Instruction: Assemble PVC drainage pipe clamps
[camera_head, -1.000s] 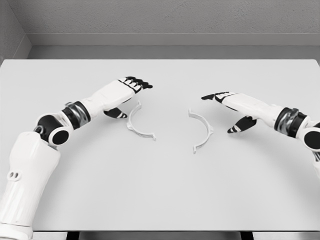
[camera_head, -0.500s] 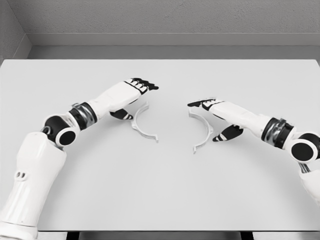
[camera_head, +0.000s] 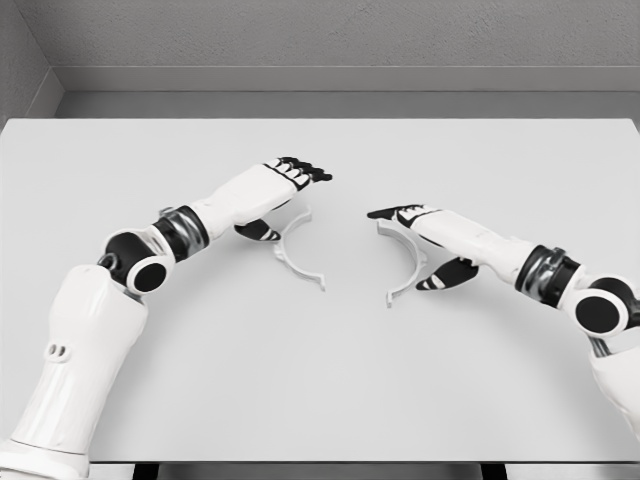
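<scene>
Clamp halves are laid mid-table, open sides facing: left half (camera_head: 297, 250) just right of left hand (camera_head: 275, 190), right half (camera_head: 405, 262) under right hand (camera_head: 432, 240). Both hands are spread wide, nothing gripped. Each half is nearest its own hand.

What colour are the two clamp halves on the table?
Both clamp halves, left and right, are white, nearly matching the pale table; seen in the head view.

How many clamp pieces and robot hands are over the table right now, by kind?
White clamp halves: 2, the left clamp half and the right clamp half
Robot hands: 2, the left robot hand and the right robot hand
Total: 4
</scene>
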